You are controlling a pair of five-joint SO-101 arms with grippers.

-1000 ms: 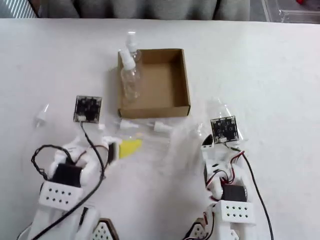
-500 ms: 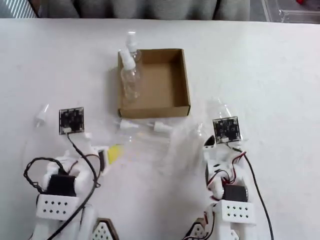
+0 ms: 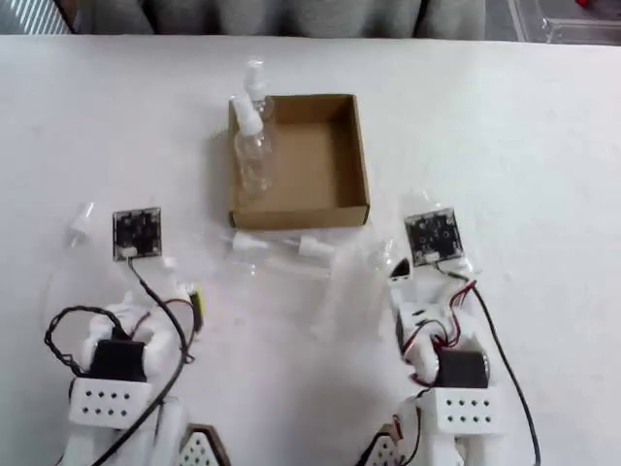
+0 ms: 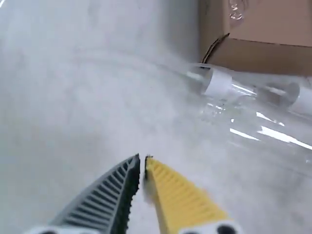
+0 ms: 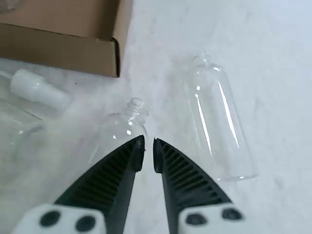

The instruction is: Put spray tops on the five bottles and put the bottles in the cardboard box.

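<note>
Cardboard box (image 3: 344, 155): it is set mid-table toward the far edge. One capped bottle (image 3: 253, 155) is laid inside along its left wall. A second capped bottle (image 3: 256, 83) is propped at the box's far-left corner, and whether it is inside or just outside cannot be told.

Change, left arm: the left gripper (image 4: 142, 165) has been drawn back from the bottles in front of the box toward the table's near-left corner. Its fingers are pressed together with nothing between them.

Change, right arm: the right gripper (image 5: 145, 146) has been nudged slightly toward the far edge. It is hung just above the neck of an uncapped bottle (image 5: 119, 131), with its fingers closed to a sliver and nothing held.

Other task things: a second uncapped bottle (image 5: 219, 124) is laid just beside the first, toward the table's right edge. Two white spray tops (image 3: 315, 247) are seen among clear bottles just in front of the box's near wall. Whether these are screwed on is not clear. A loose spray top (image 3: 80, 221) is left near the table's left edge.

Meaning for the task: nothing has been picked up in this interval. The left arm's retreat is judged to hand the next step to the right arm. At least two bottles are judged to be waiting for tops, and most remain to be boxed.

Surface: a plain white table (image 3: 543, 136), matte, is used throughout.

Room: grey drapery (image 3: 272, 16) is hung beyond the far edge, and a clear plastic container (image 3: 568, 21) is seen past the far-right corner.
</note>
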